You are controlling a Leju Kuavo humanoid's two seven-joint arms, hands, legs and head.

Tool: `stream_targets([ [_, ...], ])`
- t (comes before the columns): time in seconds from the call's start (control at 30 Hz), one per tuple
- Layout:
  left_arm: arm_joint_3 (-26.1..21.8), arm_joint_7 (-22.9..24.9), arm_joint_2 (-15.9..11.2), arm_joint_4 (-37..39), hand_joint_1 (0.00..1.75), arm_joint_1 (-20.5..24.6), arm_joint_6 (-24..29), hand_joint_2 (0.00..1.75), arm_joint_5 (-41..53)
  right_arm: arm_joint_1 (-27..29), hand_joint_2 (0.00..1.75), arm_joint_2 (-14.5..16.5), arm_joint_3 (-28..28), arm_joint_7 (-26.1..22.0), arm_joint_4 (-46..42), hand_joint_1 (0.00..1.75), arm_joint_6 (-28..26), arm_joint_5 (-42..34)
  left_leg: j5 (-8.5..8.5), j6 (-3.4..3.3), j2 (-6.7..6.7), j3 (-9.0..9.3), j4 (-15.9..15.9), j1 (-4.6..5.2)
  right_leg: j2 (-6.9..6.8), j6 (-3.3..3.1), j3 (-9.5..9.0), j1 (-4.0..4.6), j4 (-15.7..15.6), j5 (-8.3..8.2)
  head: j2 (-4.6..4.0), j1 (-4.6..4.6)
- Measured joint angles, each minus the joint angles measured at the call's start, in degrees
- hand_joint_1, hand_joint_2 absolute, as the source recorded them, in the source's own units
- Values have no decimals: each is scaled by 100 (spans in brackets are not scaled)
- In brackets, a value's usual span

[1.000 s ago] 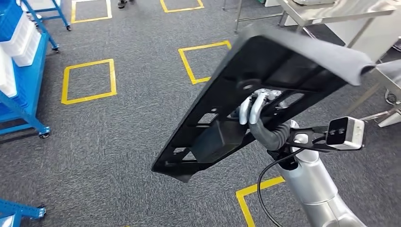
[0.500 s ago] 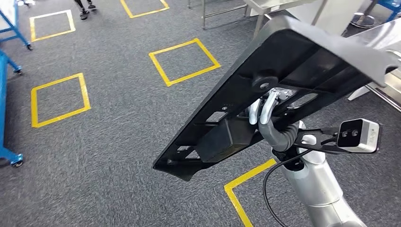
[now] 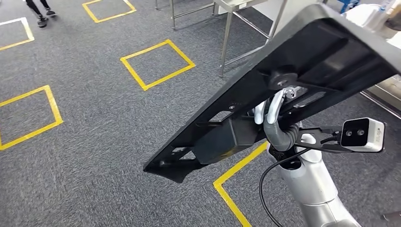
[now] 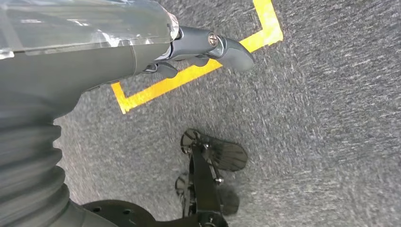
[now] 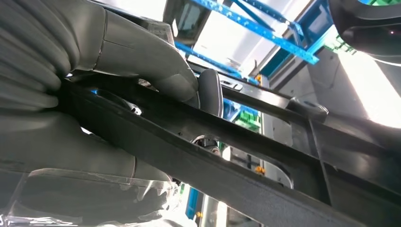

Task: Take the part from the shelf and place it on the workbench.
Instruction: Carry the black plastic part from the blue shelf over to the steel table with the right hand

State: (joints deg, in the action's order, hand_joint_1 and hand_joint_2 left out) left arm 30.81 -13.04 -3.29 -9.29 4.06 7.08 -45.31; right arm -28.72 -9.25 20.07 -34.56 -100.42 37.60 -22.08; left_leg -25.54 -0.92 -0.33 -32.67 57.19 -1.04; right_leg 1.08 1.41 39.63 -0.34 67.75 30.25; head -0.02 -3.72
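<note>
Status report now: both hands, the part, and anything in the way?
Right hand grips the black part, held tilted above the carpet. Left hand hangs, holding nothing. Steel table legs ahead.

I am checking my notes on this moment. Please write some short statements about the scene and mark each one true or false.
1. The right hand holds the black part. True.
2. The part lies flat on the floor. False: it is held tilted above the carpet.
3. The left hand holds a tool. False: it hangs with nothing in it.
4. Yellow tape squares mark the carpet. True.
5. A metal table stands ahead. True.
</note>
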Motion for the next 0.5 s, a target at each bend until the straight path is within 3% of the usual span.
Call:
stream_targets([
  [0.07, -1, 21, -2, 0, 0, -11, 38, 175, -42, 11, 175, 53, -3, 54, 1, 175, 24, 0, -15, -5, 134, 1, 1, 6, -53, 44, 309, -33, 593, 181, 0, 0],
  [0.1, -2, 39, -2, 0, 0, -10, 60, 175, -64, 13, 175, 85, -3, 94, 1, 175, 29, 0, -25, 0, 200, 8, 2, 5, -67, 59, 334, -47, 630, 127, 0, 0],
  [0.17, -2, 87, -3, 0, 0, -6, 88, 175, -97, 6, 175, 150, -12, 175, 1, 175, 34, -1, -52, 26, 318, 43, 3, 5, -170, 57, 31, -57, 39, -230, 0, 0],
  [0.23, -2, 131, -4, 0, 0, -7, 104, 175, -108, -10, 175, 205, -29, 215, 0, 175, 43, -4, -92, 78, 415, 83, 9, 31, -404, -5, -353, -11, -709, -489, 0, -1],
  [0.3, -2, 162, -6, 0, 0, -1, 121, 175, -110, -15, 175, 245, -60, 225, -2, 175, 46, -13, -126, 142, 510, 112, 14, 60, -482, -87, -467, 43, -966, -516, 0, -1],
  [0.37, -2, 186, -14, 0, 0, 14, 156, 175, -111, -1, 175, 261, -109, 230, -4, 175, 39, -19, -162, 206, 600, 137, 15, 50, -355, -161, -466, 43, -986, -532, 0, -2],
  [0.43, -2, 199, -50, 0, 0, 16, 198, 175, -124, 26, 175, 264, -180, 209, -12, 175, 15, -26, -324, 256, 481, 72, 229, 24, -242, -236, -493, 19, -1030, -556, 0, -2],
  [0.5, -2, 209, -108, 0, 0, 4, 227, 175, -145, 109, 175, 281, -262, 175, -20, 175, -25, -40, -668, 284, 233, -227, 894, 8, -129, -286, -506, 11, -1047, -565, 0, -2],
])
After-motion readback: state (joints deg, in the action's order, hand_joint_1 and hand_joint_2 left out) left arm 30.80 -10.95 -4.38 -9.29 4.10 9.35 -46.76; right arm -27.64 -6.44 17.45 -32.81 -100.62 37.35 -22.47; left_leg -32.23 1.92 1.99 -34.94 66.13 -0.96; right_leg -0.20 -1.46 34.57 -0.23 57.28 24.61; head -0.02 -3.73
